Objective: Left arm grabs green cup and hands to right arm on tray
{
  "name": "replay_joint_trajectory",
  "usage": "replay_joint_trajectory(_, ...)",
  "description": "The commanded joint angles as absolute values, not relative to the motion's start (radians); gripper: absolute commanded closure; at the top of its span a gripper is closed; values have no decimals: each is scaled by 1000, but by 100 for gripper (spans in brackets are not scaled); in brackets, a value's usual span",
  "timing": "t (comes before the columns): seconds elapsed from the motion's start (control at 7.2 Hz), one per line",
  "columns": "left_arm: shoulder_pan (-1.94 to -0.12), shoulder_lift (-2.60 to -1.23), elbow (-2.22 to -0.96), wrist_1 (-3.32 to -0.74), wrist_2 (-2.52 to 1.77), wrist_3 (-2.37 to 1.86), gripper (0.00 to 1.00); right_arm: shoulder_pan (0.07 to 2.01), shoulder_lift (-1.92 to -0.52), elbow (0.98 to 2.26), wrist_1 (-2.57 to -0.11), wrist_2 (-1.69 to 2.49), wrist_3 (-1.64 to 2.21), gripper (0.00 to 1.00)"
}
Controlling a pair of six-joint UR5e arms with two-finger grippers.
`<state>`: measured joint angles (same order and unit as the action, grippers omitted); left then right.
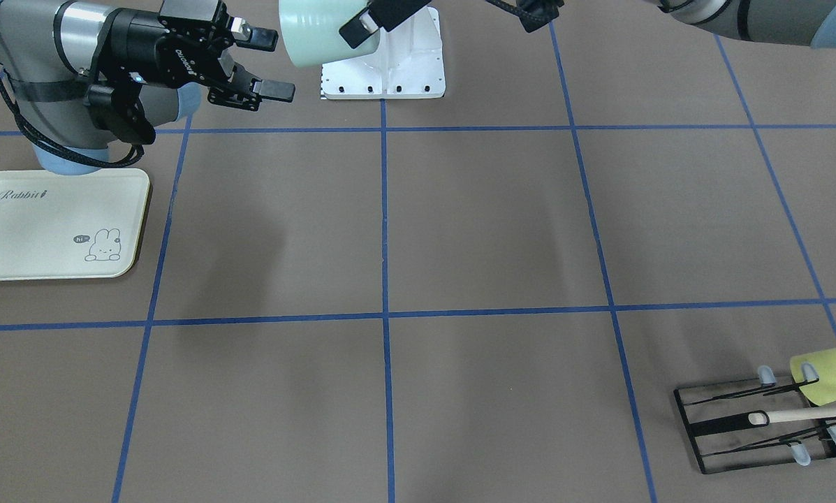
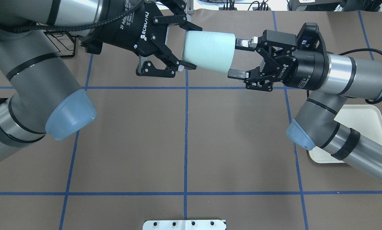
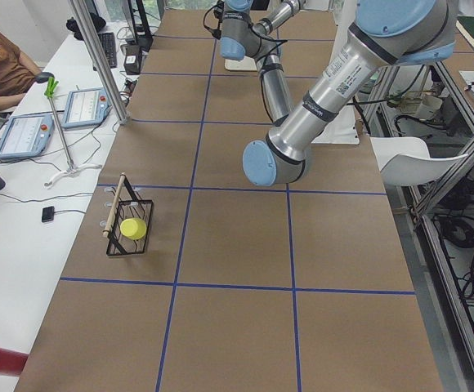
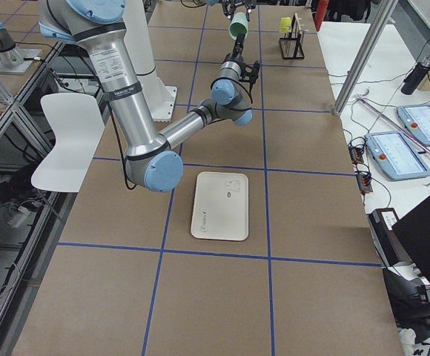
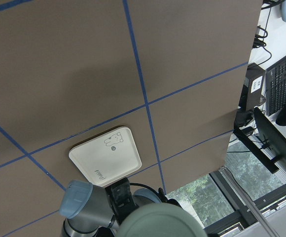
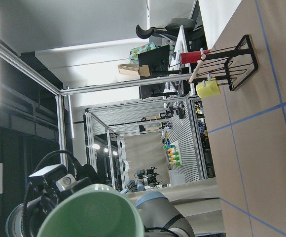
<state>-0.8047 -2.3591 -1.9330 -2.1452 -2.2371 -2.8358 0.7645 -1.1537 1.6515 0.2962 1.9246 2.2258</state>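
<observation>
Handover stage, judged to be in progress. Left claw (image 2: 187, 47) is grasping the green cup (image 2: 208, 52) by its narrow base end, with one finger on each side of the wall in the overhead view. The cup hangs in the air above the counter (image 2: 130, 143), between the two arms, and touches nothing but that claw. Its long axis lies roughly level on the line joining the two claws, wide mouth turned toward the right claw (image 2: 238, 58).

Right claw is released. Its fingers are spread wider than the mouth, with one fingertip just beside the rim on either side. In the overhead view the fingertips stand at the rim edge and do not overlap the wall, so contact cannot be confirmed.

Governing relation: the cup lies straight ahead of the right claw, along that claw's own axis. The right wrist camera looks into the mouth, low in its frame. The next move would call for a short advance along the cup's axis until the fingers straddle the wall. The right claw would then close, and only after that would the left claw let go. Closing from the present position would probably catch only the rim and slide off the taper.

Tray (image 1: 33, 237) lies flat on the counter on the right arm's side, well apart from the cup. In the overhead view it is partly hidden under the right arm (image 2: 325, 134), which is the nearer arm to it.
</observation>
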Motion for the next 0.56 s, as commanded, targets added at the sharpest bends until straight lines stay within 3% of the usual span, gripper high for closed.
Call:
replay_joint_trajectory(0.0, -790, -2362, -1933, -2148, -2238, -2844, 82, 756, -1154, 1641, 298, 1924, 2224, 9)
replay_joint_trajectory(0.42, -792, -2362, -1927, -2148, -2237, -2846, 82, 730, -1154, 1638, 299, 1914, 2203, 10)
